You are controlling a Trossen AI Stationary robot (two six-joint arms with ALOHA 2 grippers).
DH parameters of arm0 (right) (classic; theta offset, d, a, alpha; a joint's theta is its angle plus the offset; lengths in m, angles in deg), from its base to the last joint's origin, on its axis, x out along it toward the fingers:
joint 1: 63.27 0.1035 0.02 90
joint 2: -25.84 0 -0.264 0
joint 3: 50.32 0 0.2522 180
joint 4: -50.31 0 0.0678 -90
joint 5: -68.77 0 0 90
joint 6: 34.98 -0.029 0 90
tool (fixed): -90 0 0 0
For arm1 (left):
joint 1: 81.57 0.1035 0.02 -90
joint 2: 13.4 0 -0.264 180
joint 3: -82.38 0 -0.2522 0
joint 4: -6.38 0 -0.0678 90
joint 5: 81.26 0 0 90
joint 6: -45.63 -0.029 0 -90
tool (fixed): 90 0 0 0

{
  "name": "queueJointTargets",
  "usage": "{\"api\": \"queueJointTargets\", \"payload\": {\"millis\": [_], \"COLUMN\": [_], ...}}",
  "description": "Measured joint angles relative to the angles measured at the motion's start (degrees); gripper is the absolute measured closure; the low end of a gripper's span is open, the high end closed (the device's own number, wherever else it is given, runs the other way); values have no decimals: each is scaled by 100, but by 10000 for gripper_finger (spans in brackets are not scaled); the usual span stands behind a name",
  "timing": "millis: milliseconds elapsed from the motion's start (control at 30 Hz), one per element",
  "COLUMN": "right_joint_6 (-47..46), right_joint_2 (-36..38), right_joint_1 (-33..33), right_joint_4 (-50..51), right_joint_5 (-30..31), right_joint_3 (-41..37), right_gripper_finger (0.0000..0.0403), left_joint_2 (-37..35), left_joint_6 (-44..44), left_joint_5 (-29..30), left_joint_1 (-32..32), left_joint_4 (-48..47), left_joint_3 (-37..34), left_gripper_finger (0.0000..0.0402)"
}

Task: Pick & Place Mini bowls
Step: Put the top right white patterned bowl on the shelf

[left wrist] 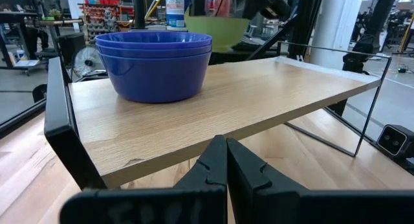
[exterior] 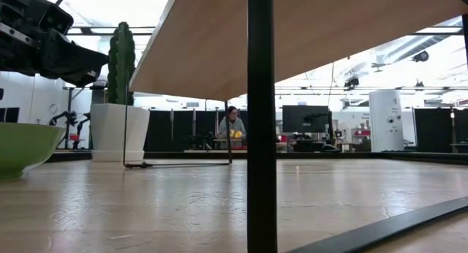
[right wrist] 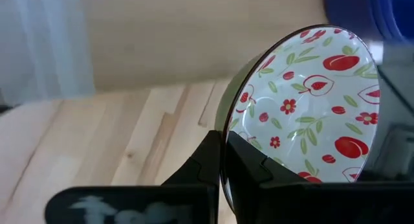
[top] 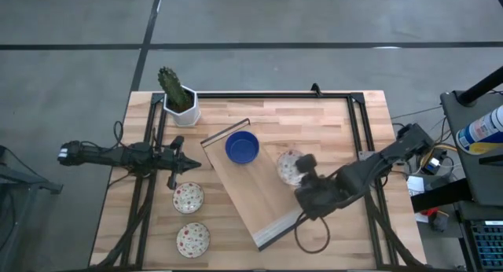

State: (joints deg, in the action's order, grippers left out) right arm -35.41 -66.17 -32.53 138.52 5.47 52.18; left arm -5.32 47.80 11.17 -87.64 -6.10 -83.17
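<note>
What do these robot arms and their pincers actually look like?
Both arms are dark and jointed. The left gripper ends in two black, angular fingers that taper to points. The right gripper has the same black wedge-shaped fingers. A black cable loops beside the right arm.

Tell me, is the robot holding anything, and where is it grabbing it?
The right gripper pinches a flowery white bowl by its rim. The left gripper is shut on nothing.

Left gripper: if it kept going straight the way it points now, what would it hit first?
Most likely the near edge of the raised wooden shelf, straight ahead of the shut left gripper. The stacked blue bowls sit farther back and off to one side. Depth is uncertain.
</note>
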Motion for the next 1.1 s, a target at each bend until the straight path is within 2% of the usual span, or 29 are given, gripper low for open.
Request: {"api": "queueJointTargets", "payload": {"millis": [367,667,900,1100], "right_joint_6": [970,1168,1388,1324], "right_joint_2": [-1188,-1963,-2413,-2439], "right_joint_1": [0,3,59,77], "right_joint_4": [26,25,35,65], "right_joint_5": [-119,-430,-488,-485], "right_joint_3": [1441,2534,2890,2880], "right_gripper_finger": [392,392,392,392], "left_joint_2": [-2,0,0,0], "left_joint_6": [0,0,2,2], "left_joint_5": [-1,1,0,1], "left_joint_1": [-1,-1,-1,1], "left_joint_4": [-1,-1,-1,0], "left_joint_3": [0,0,0,-2], "left_gripper_finger": [402,402,402,402]}}
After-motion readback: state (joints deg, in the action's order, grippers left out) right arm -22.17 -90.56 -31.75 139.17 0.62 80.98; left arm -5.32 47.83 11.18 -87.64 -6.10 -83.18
